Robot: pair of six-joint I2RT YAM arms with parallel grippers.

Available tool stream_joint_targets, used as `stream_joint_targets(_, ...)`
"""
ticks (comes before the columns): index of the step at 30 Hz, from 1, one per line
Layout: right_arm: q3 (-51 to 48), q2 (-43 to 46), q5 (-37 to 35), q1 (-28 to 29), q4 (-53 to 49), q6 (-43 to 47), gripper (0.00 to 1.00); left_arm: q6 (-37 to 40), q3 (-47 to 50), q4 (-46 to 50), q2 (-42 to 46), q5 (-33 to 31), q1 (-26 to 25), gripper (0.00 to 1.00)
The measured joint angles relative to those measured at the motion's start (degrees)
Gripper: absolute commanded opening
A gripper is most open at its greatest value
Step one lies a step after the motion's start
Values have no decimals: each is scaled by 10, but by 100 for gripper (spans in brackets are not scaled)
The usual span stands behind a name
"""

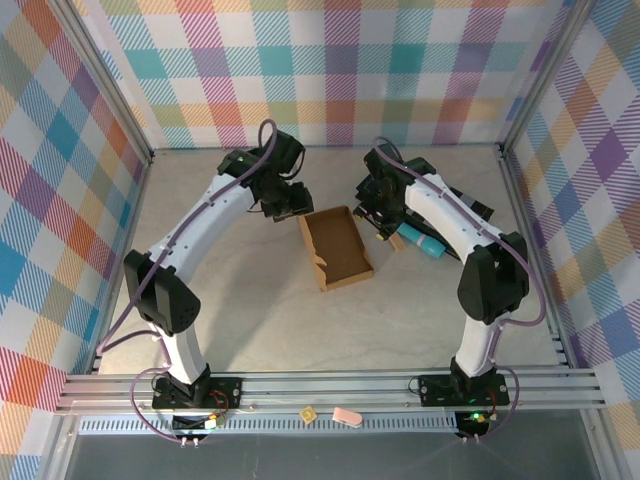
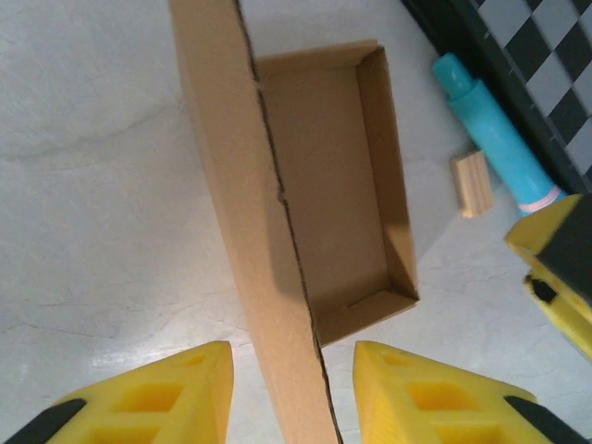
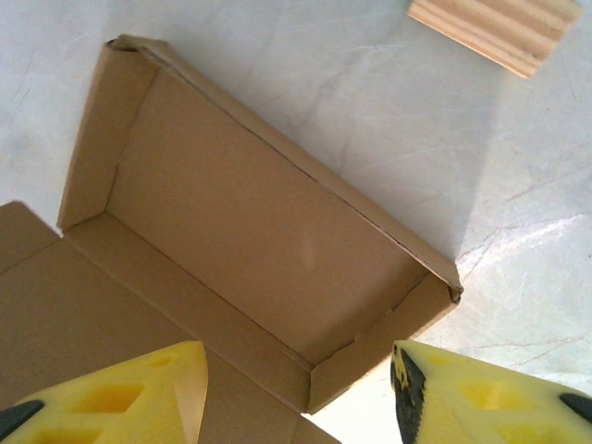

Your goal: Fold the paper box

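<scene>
Paper box [image 2: 324, 203], raised flap's end cut off — between left tool [image 2: 291, 370] fingers

No legible text, brand or number found. Surfaces of the paper box [image 2: 324, 185] plain brown, unprinted (both faces seen). Pink band on the teal tube [image 2: 490, 129] may carry print; too blurred to read.
</scene>
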State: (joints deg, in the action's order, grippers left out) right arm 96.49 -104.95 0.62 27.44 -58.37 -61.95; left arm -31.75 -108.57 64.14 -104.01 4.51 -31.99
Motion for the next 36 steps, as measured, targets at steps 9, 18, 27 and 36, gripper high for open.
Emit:
stream_joint_targets(9, -16, 26, 2, 0, 20, 59, 51, 57, -43, 31, -32, -58, -24, 0)
stream_joint_targets(18, -29, 39, 10, -5, 27, 72, 50, 210, -95, 59, -57, -80, -24, 0)
stream_joint_targets(27, -50, 82, 40, -43, 63, 126, 51, 394, -86, 43, -54, -92, -35, 0)
stream_joint_targets(36, -79, 96, 59, -50, 74, 162, 48, 601, 27, -38, 19, -96, -43, 0)
